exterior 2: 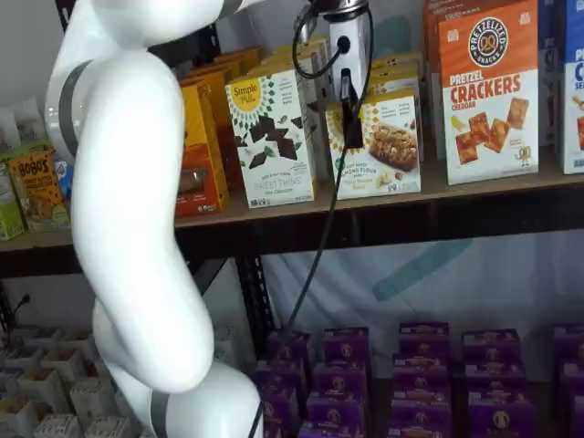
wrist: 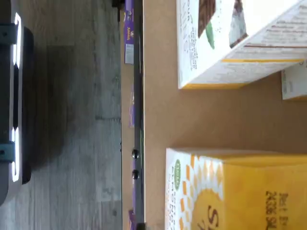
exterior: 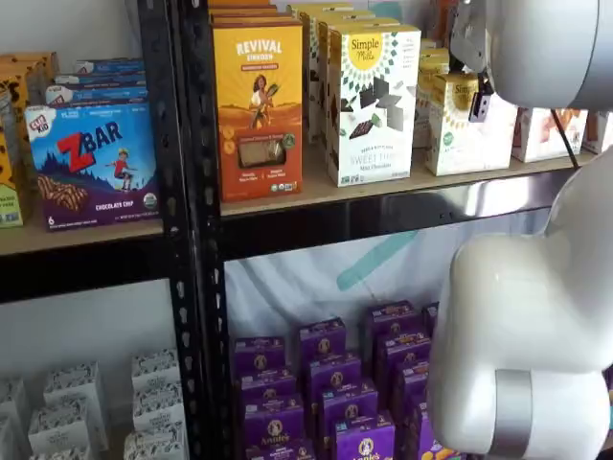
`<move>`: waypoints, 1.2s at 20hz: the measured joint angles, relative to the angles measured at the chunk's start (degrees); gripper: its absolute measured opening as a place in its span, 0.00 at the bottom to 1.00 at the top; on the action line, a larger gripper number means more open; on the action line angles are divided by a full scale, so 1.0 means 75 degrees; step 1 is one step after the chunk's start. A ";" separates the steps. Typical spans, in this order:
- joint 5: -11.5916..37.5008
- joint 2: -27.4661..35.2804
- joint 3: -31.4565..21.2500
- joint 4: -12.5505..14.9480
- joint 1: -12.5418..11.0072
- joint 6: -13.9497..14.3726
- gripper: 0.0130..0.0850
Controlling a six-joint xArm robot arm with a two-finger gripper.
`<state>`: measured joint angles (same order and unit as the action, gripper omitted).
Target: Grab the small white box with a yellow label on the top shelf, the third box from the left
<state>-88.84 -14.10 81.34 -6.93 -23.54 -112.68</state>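
Note:
The small white box [exterior 2: 381, 146] with a yellow round logo stands on the top shelf [exterior 2: 474, 190], right of a taller white box with dark shapes [exterior 2: 272, 137]. It also shows in a shelf view [exterior: 462, 129]. In the wrist view I look down on its yellow top and green dot [wrist: 230, 191] on the tan board [wrist: 201, 120]. My gripper [exterior 2: 351, 128] hangs in front of the box's left part. Only one black finger [exterior 2: 351, 109] shows side-on under the white body, so I cannot tell whether it is open. Its dark tip also shows in a shelf view [exterior: 482, 101].
An orange pretzel cracker box [exterior 2: 488, 91] stands right of the small box. An orange Revival box [exterior: 259, 105] stands at the shelf's left. Purple boxes [exterior: 335, 383] fill the shelf below. My white arm [exterior 2: 128, 228] stands between camera and shelves.

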 joint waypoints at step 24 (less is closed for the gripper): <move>0.0048 -0.0109 -0.0100 -0.0130 -0.0115 -0.0106 0.39</move>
<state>-88.48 -14.92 80.59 -7.91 -24.40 -113.47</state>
